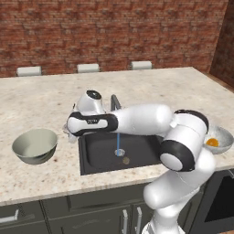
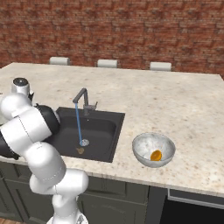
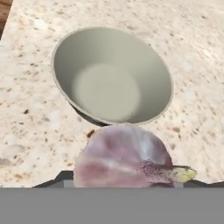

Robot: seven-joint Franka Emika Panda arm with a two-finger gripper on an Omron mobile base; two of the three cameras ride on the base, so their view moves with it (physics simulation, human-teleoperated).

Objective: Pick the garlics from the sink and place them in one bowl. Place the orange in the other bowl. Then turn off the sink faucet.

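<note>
One pinkish garlic [image 3: 124,157] sits clamped in your part-open gripper [image 3: 124,181], fingertips hidden behind it, short of the green-grey bowl's [image 3: 111,74] near rim; bare counter [image 3: 26,127] all round. Brown garlic [image 1: 126,161] lies beside the sink [image 1: 98,153] drain; orange [image 2: 155,155] rests in the mottled bowl [image 2: 144,144].

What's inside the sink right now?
In the sink, water runs from the faucet onto the drain ring, with one brown garlic beside it. The arm covers the basin's near-left corner.

Pinkish-white garlic [image 3: 124,157], green-grey bowl [image 3: 111,74], speckled beige counter [image 3: 26,109].
</note>
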